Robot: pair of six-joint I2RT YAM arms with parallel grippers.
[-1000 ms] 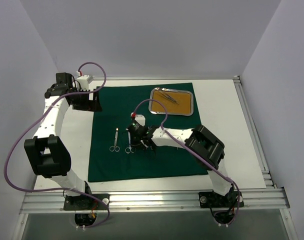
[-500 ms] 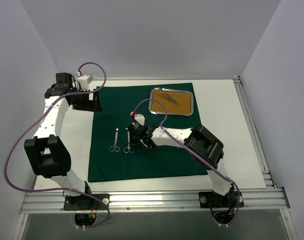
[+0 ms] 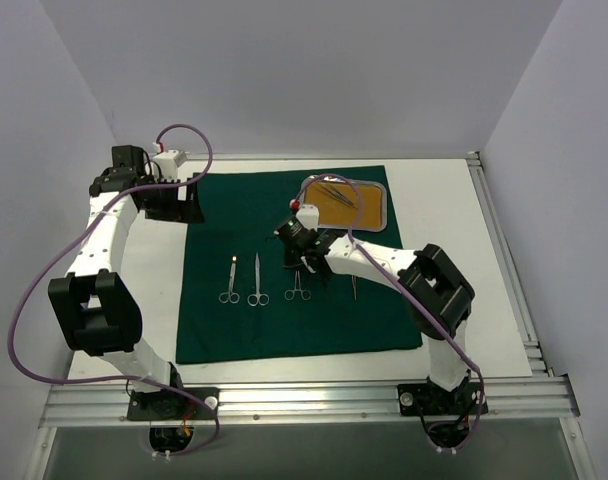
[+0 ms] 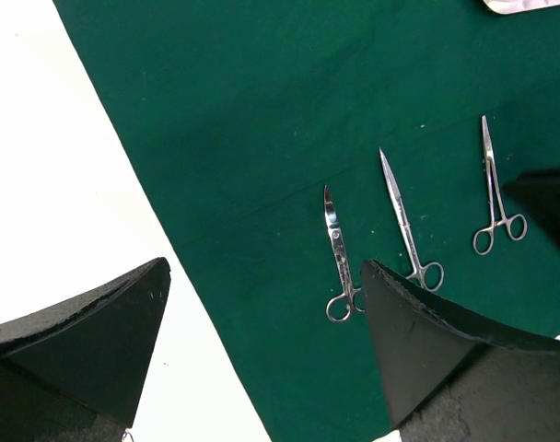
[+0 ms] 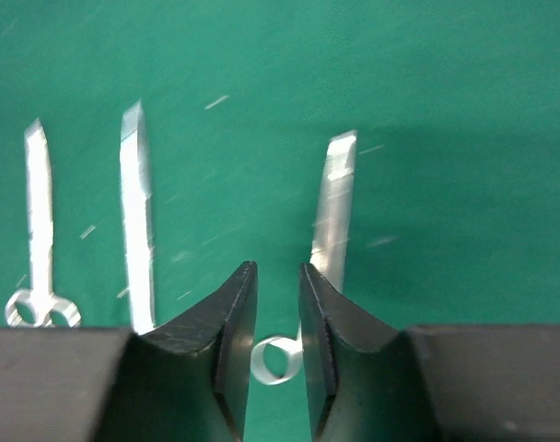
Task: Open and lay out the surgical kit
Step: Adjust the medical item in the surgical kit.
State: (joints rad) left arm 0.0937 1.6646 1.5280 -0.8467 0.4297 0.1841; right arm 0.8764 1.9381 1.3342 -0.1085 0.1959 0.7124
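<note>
On the spread green drape (image 3: 284, 330), a third ringed instrument (image 5: 335, 203) is laid beside two others (image 3: 256, 282), its loop seen in the narrow gap between the right gripper's (image 5: 276, 276) slightly parted fingers (nothing appears clamped). The left gripper (image 4: 262, 267) is held wide apart and empty over the drape. Next, a lift clear and a reach to the tray (image 3: 376, 208), where slim tools (image 3: 336, 192) lie, are judged needed.

Bright, even overhead light; soft shadows; right wrist view blurry w/ streaks.
</note>
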